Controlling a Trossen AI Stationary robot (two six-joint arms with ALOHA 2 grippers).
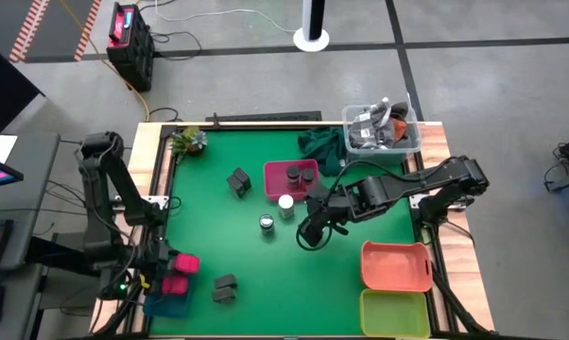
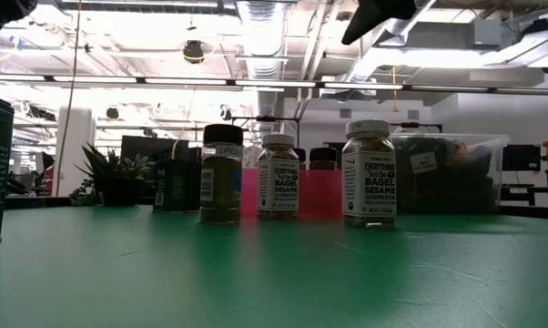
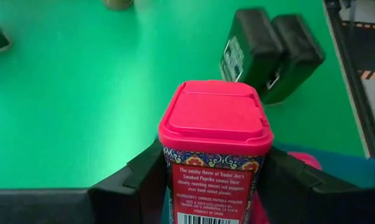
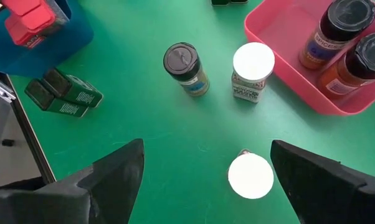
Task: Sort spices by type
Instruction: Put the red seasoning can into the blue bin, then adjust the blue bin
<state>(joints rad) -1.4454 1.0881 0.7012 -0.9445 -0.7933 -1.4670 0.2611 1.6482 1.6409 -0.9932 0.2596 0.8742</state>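
Left gripper (image 3: 215,186) fingers pinch the pink-lidded rectangular paprika tin (image 3: 216,134); keep it upright. Right gripper (image 4: 203,171) fingers spread above the white-capped round jar (image 4: 251,176): descend centred, jar between them.

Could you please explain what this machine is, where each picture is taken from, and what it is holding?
These are two robot arms at a green table, sorting spices. One camera looks down from overhead, one sits at table level, and one rides on each wrist. The left gripper has its jaws closed on a pink-lidded paprika tin, above the blue tray. The right gripper hangs with jaws wide open over a white-capped jar. Another white-capped jar and a dark-capped jar stand nearby. Two dark-capped jars sit in the pink tray; dark boxes lie on the table.
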